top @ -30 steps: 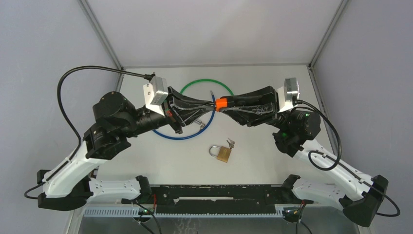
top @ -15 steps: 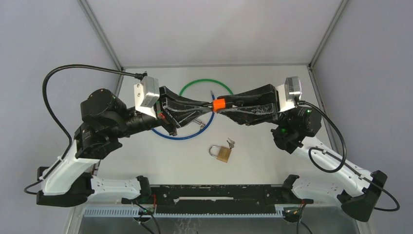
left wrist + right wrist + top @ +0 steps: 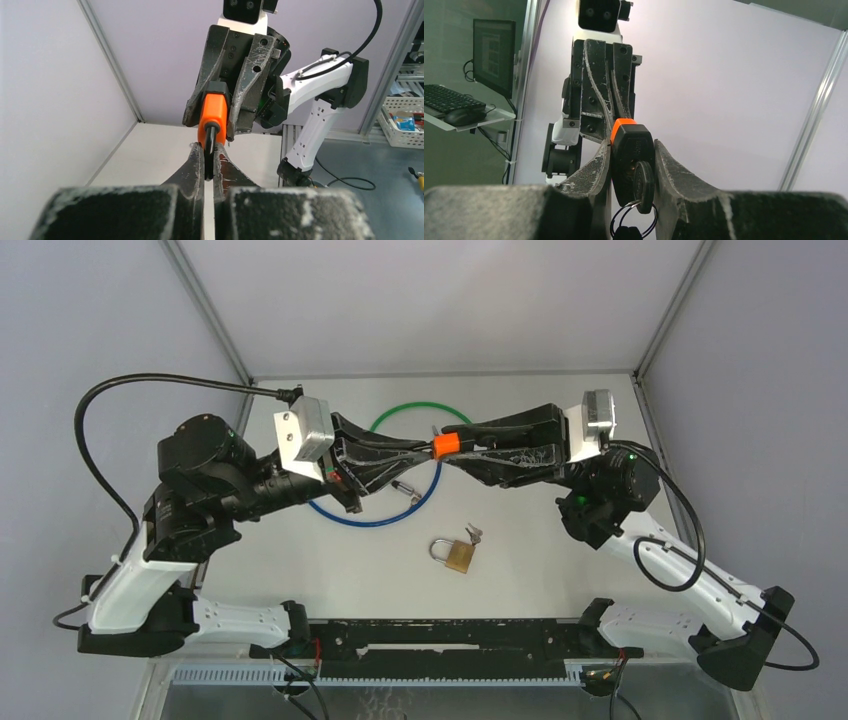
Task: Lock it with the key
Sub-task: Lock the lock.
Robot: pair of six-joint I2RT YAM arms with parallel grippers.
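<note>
Above the table my two grippers meet tip to tip on an orange and black lock. My right gripper is shut on the lock's black body, one finger on each flank. A key with a round black head sits in the body's near end, and a ring with another key hangs from it. My left gripper is shut on a thin black stem that sticks out of the lock's orange end.
A brass padlock with small keys lies on the table in front of the grippers. A green cable loop and a blue cable loop with a metal tip lie under the left arm. Grey walls enclose the back and both sides.
Both grippers have drifted slightly upward with the lock still between them. The left arm's elbow has swung further left. Neither grip has changed.
</note>
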